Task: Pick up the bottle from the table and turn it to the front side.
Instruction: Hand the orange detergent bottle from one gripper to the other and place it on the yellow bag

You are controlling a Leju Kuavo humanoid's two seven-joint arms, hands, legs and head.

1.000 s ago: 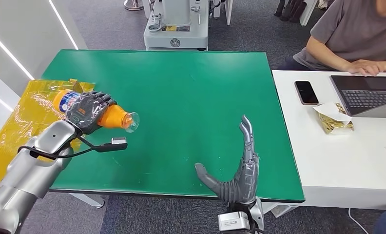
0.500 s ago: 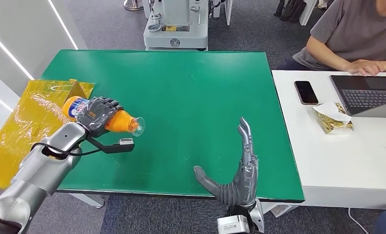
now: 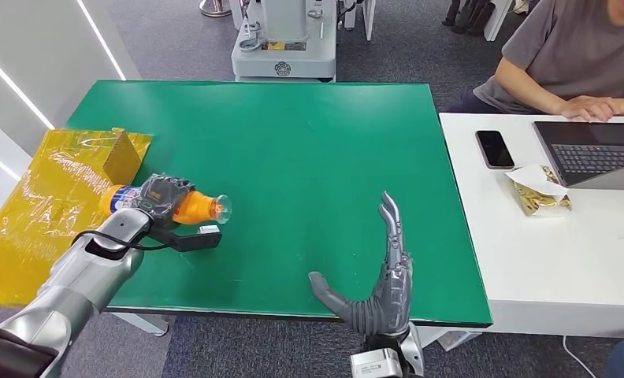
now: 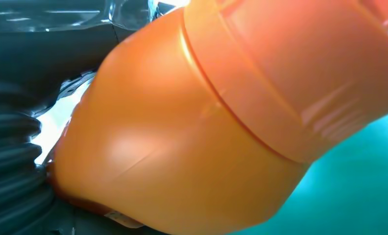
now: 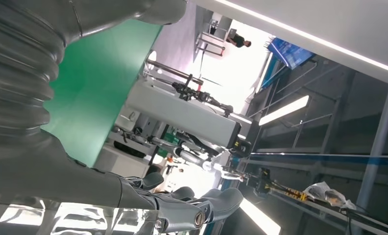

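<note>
While the left hand (image 3: 161, 197) wraps its dark fingers around the middle of the bottle (image 3: 195, 207), the bottle lies on its side over the green table (image 3: 317, 142). It is orange, with a clear cap end that pokes out past the hand toward the middle of the table. Its other end, with a blue label, sticks out behind the hand, toward the yellow plastic sheet (image 3: 49, 205). A small brown box (image 3: 123, 155) sits on that sheet, just beyond the hand. A wrist camera on a black bracket is fixed close under the hand. From the left wrist, the orange bottle (image 4: 221, 122) looks very big and close, with the green table behind it.

The right hand (image 3: 380, 283) holds nothing. Its fingers are straight and point away from the robot, and its thumb sticks out to the side. It is near the table's front edge, well apart from the bottle.
</note>
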